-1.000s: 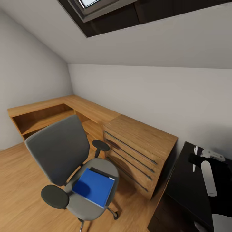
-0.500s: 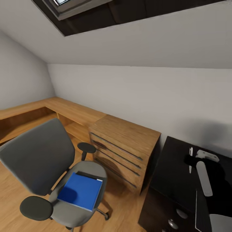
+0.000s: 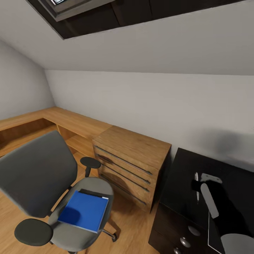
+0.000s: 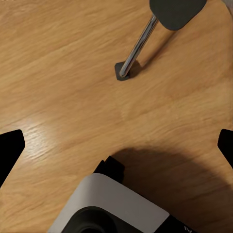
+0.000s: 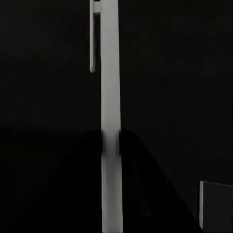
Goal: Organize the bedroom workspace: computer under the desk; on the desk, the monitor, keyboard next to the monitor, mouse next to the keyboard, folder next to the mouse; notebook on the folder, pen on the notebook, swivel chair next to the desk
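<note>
The blue folder (image 3: 83, 211) lies flat on the seat of the grey swivel chair (image 3: 38, 178), which stands on the wood floor (image 3: 130, 225) beside a wooden drawer chest (image 3: 132, 160). The black worktop (image 3: 183, 183) is at the right. In the left wrist view the left claw's (image 4: 116, 145) fingers (image 4: 8, 148) are wide apart over the floor. For the right claw I cannot tell.

- Nothing here can be read: no words, brand names or numbers on anything I can see.
- The blue folder (image 3: 84, 211) on the swivel chair (image 3: 46, 183) has a plain cover with no label.
- The wooden drawer unit (image 3: 130, 160) carries only dark handle bars, no marks.
- On the robot's own white and black body (image 4: 114, 206) in the left wrist view there is a pale mark at the picture's edge, perhaps part of a character, too cut off to read.
</note>
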Robot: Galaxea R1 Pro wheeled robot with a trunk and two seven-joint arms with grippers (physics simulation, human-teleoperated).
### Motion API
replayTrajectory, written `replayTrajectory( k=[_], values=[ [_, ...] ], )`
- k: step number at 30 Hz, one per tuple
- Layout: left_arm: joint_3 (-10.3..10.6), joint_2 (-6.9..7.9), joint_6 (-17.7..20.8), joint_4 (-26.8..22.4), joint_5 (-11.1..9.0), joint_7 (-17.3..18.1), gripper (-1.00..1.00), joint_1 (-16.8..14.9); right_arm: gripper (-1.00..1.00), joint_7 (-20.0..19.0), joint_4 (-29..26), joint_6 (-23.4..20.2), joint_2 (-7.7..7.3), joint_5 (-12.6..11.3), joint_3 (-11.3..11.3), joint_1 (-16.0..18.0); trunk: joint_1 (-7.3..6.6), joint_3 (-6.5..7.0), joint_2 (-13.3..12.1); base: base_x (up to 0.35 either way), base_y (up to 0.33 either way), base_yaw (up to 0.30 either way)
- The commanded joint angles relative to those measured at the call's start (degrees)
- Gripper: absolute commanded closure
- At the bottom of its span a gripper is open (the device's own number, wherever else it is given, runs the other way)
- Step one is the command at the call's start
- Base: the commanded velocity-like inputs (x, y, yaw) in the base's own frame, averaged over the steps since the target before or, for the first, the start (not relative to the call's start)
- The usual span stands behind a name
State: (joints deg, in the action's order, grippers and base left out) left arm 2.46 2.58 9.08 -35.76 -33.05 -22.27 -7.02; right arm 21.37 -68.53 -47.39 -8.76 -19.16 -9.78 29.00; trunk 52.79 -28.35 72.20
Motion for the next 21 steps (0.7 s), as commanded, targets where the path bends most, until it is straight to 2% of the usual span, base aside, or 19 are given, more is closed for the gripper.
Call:
replayTrajectory(
  k=[1,5,11,17,21],
  values=[
    [0.24,0.01,0.24,-0.17,-0.34,-0.46,-1.00,-0.01,1.00,0.35,2.60,0.95,-0.02,-0.70,0.12,0.16,0.00,-0.06,0.04,0.000,0.000,0.000],
    [0.18,-0.07,0.24,-0.33,-0.35,-0.55,-1.00,-0.01,1.00,0.34,7.11,3.61,-0.04,-0.66,0.30,0.49,0.00,-0.06,0.04,0.000,0.000,0.000],
    [0.16,-0.09,0.24,-0.43,-0.37,-0.58,-1.00,-0.01,1.00,0.02,14.69,7.08,-0.11,-0.50,1.30,3.58,0.00,-0.06,0.04,0.000,0.000,0.000],
    [0.17,-0.12,0.24,-0.45,-0.42,-0.58,-1.00,-0.01,1.00,-0.18,15.98,8.21,-0.11,-0.52,3.31,4.27,0.00,-0.06,0.04,0.000,0.000,0.000],
    [0.17,-0.12,0.24,-0.48,-0.42,-0.52,-1.00,-0.01,1.00,-0.19,16.04,8.33,-0.11,-0.55,3.48,4.30,0.00,-0.06,0.04,0.000,0.000,0.000]
  ],
)
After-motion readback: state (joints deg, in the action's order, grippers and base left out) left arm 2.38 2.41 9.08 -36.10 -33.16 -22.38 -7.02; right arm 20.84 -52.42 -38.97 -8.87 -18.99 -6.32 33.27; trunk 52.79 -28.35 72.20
